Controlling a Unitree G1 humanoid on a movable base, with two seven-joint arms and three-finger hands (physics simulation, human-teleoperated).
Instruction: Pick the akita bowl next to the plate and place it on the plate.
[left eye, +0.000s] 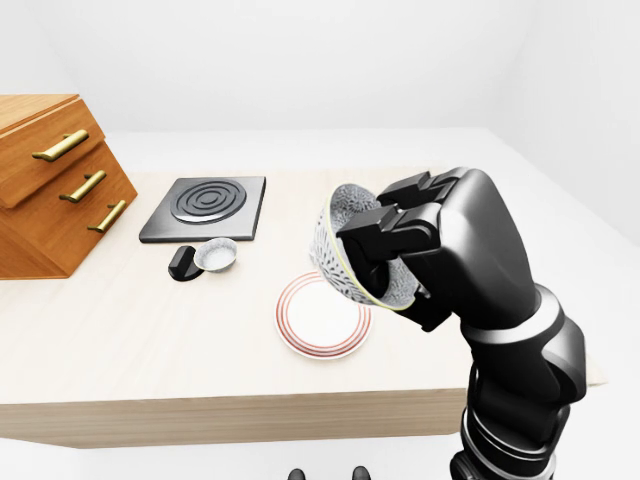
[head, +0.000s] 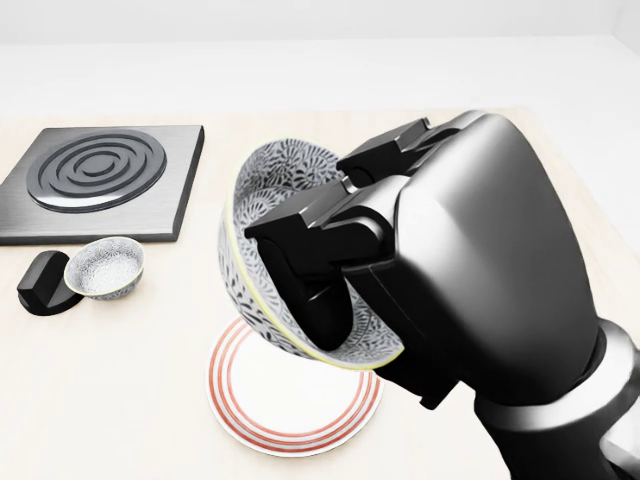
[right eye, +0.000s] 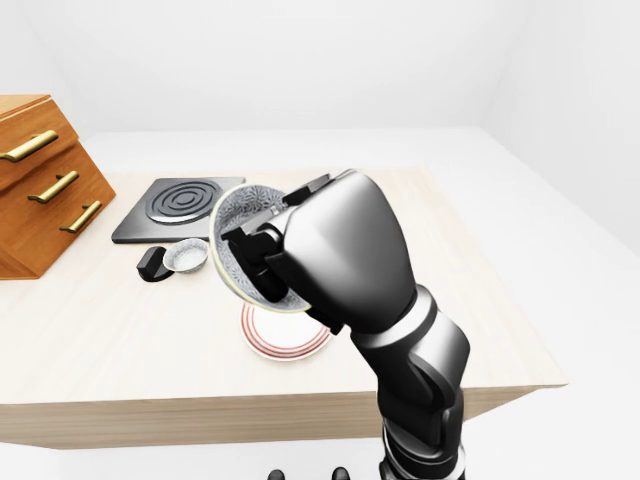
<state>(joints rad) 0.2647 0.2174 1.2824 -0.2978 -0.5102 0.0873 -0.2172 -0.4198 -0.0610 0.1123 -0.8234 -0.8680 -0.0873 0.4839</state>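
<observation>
While tilted, the akita bowl (head: 262, 200) — gripped by the right robot hand (head: 330, 260) — hangs above the plate (head: 250, 400).

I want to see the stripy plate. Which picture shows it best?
The left-eye view: nearly the whole plate shows, beside the right hand holding the bowl. In the head and right-eye views, bowl and hand cover its top part.

My right hand (left eye: 385, 255): glossy black shell, bulbous rounded back, blocky segmented fingers (head: 300, 235) with flat faceted links. Forearm (left eye: 520, 365): black, smooth, with pale grey ring at wrist, ribbed dark bands lower down. No cables, screws or markings seen.
</observation>
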